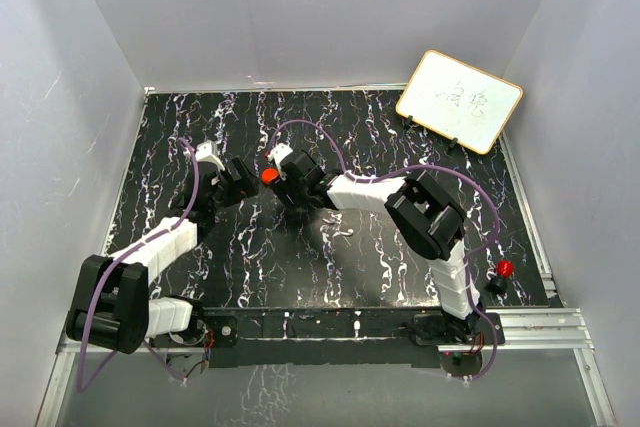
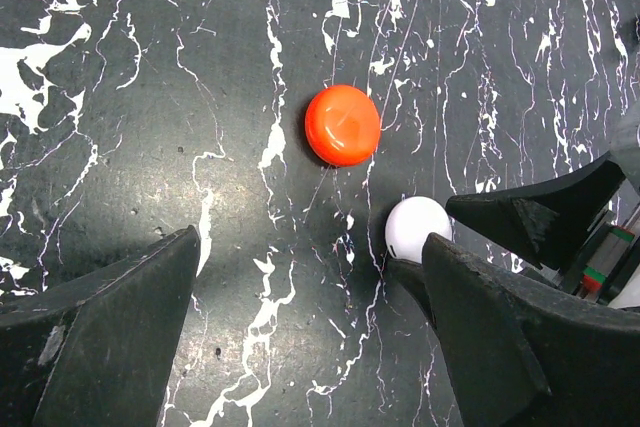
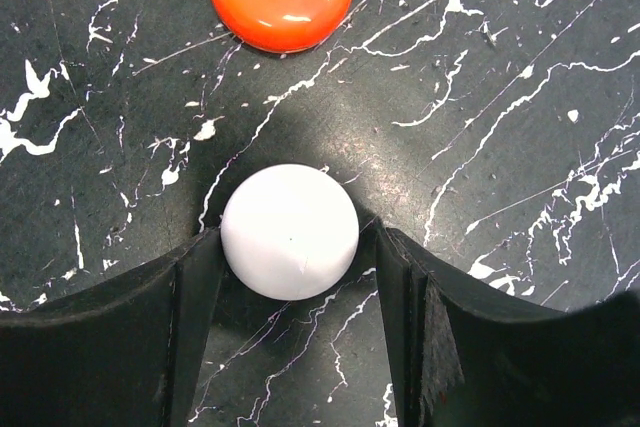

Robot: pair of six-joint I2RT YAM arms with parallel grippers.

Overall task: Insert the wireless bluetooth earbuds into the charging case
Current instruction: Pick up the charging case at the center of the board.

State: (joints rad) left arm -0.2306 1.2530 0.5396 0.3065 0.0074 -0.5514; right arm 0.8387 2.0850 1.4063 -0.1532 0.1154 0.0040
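Charging case (image 2: 342,125), a red puck, lies on the black marbled counter (image 2: 120,147) between both hands. Seen from above, the left hand (image 2: 310,242) hangs at its 9 o'clock, fingers spread wide. At its 3 o'clock the right hand (image 3: 300,237) closes on a white disc (image 3: 290,232). A whiteboard (image 1: 459,101) leans at the counter's 1 o'clock corner.
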